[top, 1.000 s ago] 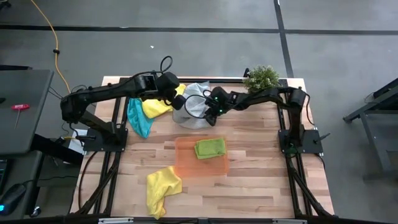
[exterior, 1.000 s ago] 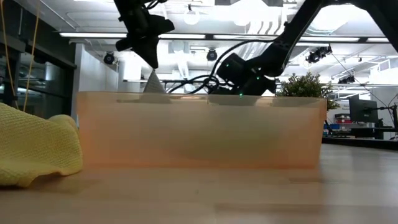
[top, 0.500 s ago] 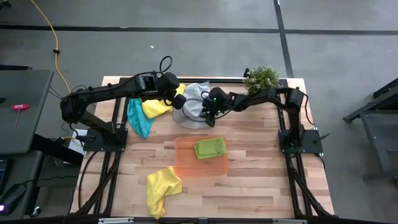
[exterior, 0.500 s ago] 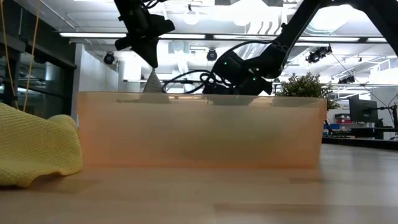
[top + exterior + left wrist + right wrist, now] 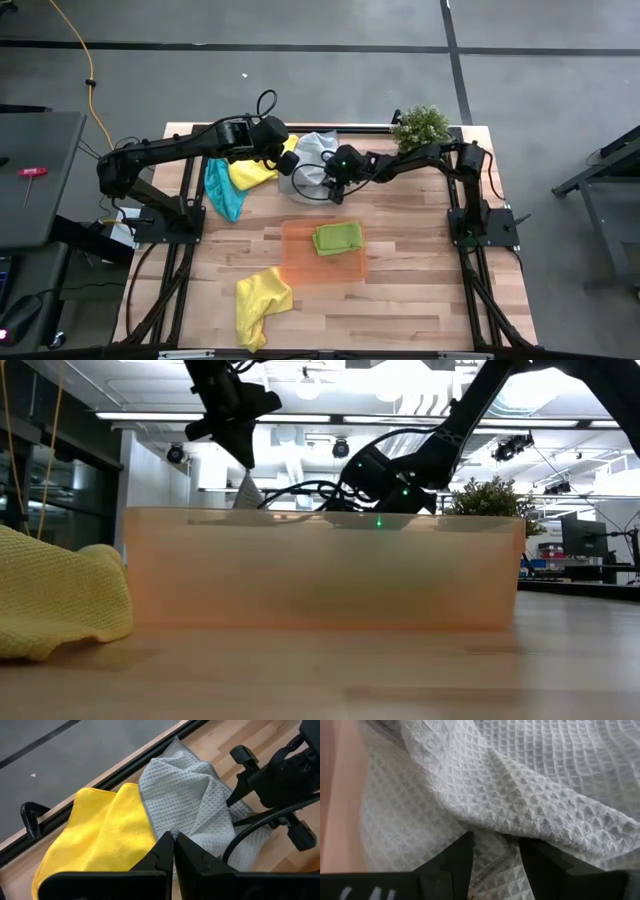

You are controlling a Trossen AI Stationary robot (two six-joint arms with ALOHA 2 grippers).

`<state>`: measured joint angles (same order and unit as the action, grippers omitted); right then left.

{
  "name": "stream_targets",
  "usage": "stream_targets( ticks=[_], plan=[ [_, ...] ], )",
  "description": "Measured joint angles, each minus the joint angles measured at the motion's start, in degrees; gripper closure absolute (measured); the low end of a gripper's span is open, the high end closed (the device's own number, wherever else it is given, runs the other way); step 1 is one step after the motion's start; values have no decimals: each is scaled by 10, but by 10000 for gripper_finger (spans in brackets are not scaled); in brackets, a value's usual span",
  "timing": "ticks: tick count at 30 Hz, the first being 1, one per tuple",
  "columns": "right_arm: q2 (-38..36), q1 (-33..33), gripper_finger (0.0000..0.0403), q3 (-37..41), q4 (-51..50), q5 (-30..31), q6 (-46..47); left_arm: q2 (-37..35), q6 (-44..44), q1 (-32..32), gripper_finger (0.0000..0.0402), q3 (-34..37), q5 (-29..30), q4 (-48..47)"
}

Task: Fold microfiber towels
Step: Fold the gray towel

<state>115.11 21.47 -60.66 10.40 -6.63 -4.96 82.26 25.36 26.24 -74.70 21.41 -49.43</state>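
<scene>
A light grey waffle towel (image 5: 312, 150) lies bunched at the table's far middle, partly over a yellow towel (image 5: 248, 172). My left gripper (image 5: 173, 836) is shut on it and holds a peak of it up (image 5: 245, 495). My right gripper (image 5: 495, 842) is open and low at the grey towel's near right part, one finger on each side of a cloth fold (image 5: 520, 815). A teal towel (image 5: 222, 190) lies at the left. A folded lime green towel (image 5: 338, 238) sits on the orange tray (image 5: 295, 270). Another yellow towel (image 5: 260, 300) lies crumpled at the near left. My left gripper pinches a raised point of the grey towel (image 5: 172, 831) between its two shut fingers, slanting down from the table's left. The cloth falls away from the fingers in a slack tent, its lower part on the table and the yellow towel. My right gripper's fingertips (image 5: 462, 852) stand in the grey cloth; I cannot tell whether they touch it.
A small potted plant (image 5: 420, 125) stands at the far right corner. In the low view the tray's wall (image 5: 320, 570) hides the table behind it. Bare wood lies at the table's right and near right.
My right gripper has rolled about its own axis and edged toward the table's left, lower into the grey towel, its fingers still apart. My left gripper has stayed shut on the raised cloth.
</scene>
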Motion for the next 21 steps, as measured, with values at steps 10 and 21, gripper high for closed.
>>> stream_targets(
  ticks=[10, 21],
  plan=[
    [-7, 2, 332, 0, -20, -5, 7, 0, -1, 2, 401, 0, 0, 0],
    [-94, 11, 394, 0, -94, -10, 17, 0, -37, 48, 401, 0, -39, 0]
  ],
)
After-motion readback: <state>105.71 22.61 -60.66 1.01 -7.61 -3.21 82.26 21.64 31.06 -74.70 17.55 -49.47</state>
